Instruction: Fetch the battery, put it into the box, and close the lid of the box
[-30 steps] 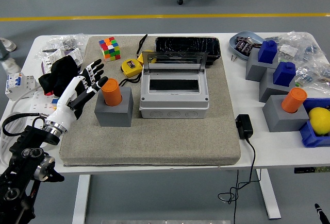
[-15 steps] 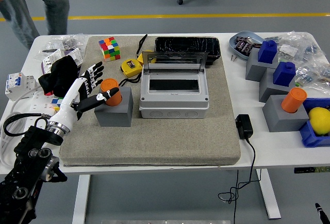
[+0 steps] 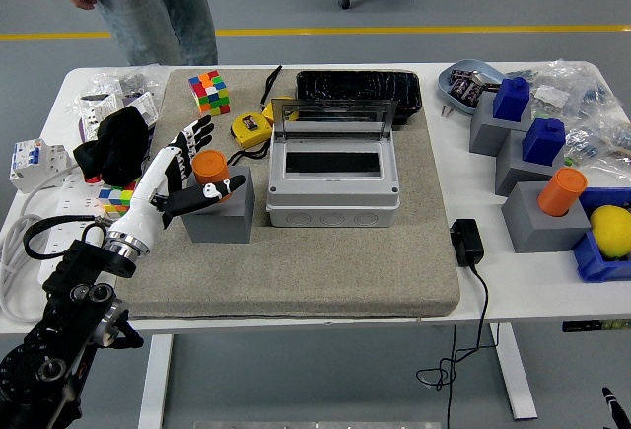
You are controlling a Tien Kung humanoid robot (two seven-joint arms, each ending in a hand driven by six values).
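An orange battery stands upright in a grey block on the grey mat, left of the grey box. The box's clear lid stands open at its back. My left hand reaches around the battery: the fingers are spread behind it and the thumb lies across its front. I cannot tell if the hand touches the battery. A second orange battery stands in a grey block at the right. Only a fingertip of my right hand is in view.
A person stands at the far left corner of the table. A Rubik's cube, a yellow tape measure and a black tray lie behind the box. A black adapter lies to its right. Blue-topped blocks are far right.
My left hand has moved right and closed in around the battery, with the thumb swinging across its front. A person has walked further into view at the top left.
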